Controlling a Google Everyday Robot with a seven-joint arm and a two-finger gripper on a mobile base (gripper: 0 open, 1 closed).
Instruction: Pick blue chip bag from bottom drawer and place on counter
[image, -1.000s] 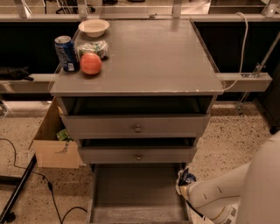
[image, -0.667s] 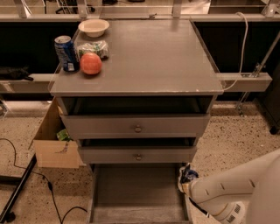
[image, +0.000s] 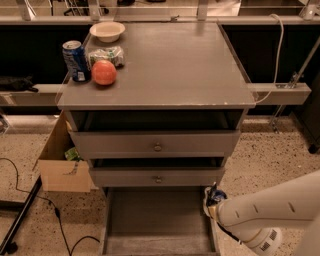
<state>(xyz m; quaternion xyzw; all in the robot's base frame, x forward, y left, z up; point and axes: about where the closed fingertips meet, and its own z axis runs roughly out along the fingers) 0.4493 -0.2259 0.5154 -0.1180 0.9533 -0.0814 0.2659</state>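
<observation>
Gripper (image: 214, 201) is closed on the blue chip bag (image: 216, 193), holding it just above the right wall of the bottom drawer (image: 157, 215), at the tip of a white arm (image: 272, 209) that is reaching in from the lower right. Speckled terrazzo floor (image: 272, 150) is spreading around a grey cabinet, and dark recesses are running behind it on both sides. The counter (image: 170, 65) is showing a matte grey top with a worn pale front edge. Below it, the top drawer (image: 155, 144) and the middle drawer (image: 157, 177) are standing slightly open, each wearing a round metal knob, while the bottom drawer is pulled out furthest, showing its flat grey floor. A cardboard box (image: 60, 170) is sitting on the floor just beside the cabinet's left side (something green is poking out of it). At the counter's back left corner a pale bowl (image: 107, 31), a blue soda can (image: 76, 61), a red-orange fruit (image: 104, 73) and a green-and-white packet (image: 107, 54) are clustering together. Printing on the can, packet and bag is too small to read.
</observation>
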